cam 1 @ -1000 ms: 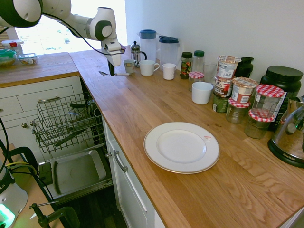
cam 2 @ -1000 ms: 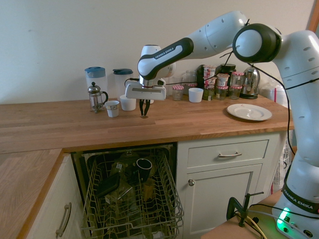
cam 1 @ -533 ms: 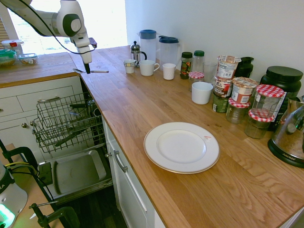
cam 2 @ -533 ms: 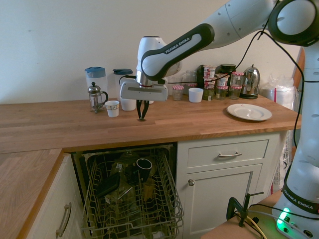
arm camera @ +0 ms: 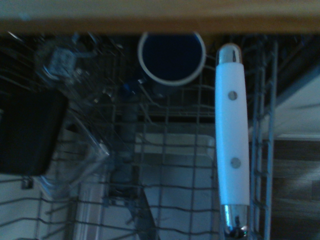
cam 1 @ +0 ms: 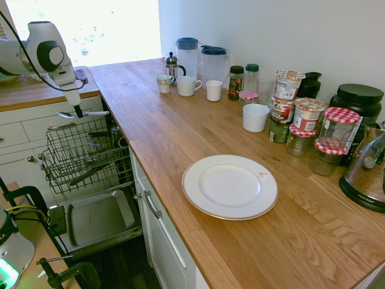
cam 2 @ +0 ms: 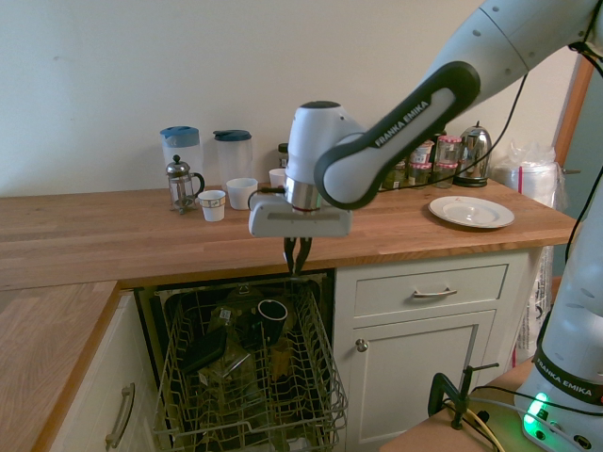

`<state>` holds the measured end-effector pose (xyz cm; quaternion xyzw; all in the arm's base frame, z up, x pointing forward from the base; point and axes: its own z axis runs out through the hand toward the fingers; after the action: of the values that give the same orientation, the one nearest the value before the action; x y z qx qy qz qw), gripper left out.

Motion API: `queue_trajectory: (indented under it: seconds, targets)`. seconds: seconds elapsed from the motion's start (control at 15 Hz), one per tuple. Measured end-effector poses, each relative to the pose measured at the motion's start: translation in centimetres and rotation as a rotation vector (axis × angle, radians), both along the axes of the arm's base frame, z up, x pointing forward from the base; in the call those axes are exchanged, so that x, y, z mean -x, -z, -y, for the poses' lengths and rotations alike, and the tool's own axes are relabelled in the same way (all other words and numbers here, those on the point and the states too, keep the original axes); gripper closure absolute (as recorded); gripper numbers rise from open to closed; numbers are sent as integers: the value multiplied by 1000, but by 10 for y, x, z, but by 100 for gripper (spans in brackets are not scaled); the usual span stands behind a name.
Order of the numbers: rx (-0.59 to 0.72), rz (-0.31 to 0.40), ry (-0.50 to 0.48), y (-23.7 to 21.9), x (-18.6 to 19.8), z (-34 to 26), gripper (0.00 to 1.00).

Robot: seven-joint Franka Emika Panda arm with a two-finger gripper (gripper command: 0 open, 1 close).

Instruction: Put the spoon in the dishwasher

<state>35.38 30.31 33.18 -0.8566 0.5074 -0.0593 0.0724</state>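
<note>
My gripper (cam 1: 78,112) is shut on the spoon (cam 1: 96,112), a slim shiny utensil held level in the air past the counter's edge. It hangs over the pulled-out grey wire rack (cam 1: 78,162) of the open dishwasher, whose grey door panel (cam 1: 96,217) lies flat below. From the other side the gripper (cam 2: 298,270) stands just above the rack's back rim (cam 2: 320,348). In the wrist view the spoon's handle (arm camera: 230,140) looks white with metal ends, over the wires and beside a dark mug (arm camera: 171,57).
The rack holds a mug (cam 2: 272,315) and dark utensils (cam 2: 207,348). The wooden counter (cam 1: 174,138) carries a white plate (cam 1: 230,186), cups, pitchers, jars and a kettle. White cupboard drawers (cam 1: 36,126) stand behind the rack.
The gripper has carried the spoon off the counter, past its edge, and lower, to just above the dishwasher rack. It has stayed shut throughout.
</note>
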Motion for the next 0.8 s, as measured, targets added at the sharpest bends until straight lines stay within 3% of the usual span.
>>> queue_trajectory:
  seconds: [0.27,0.8]
  targets:
    - [3,-2,6,37,17,16,100]
    - [3,-55,34,127,-16,-8,100]
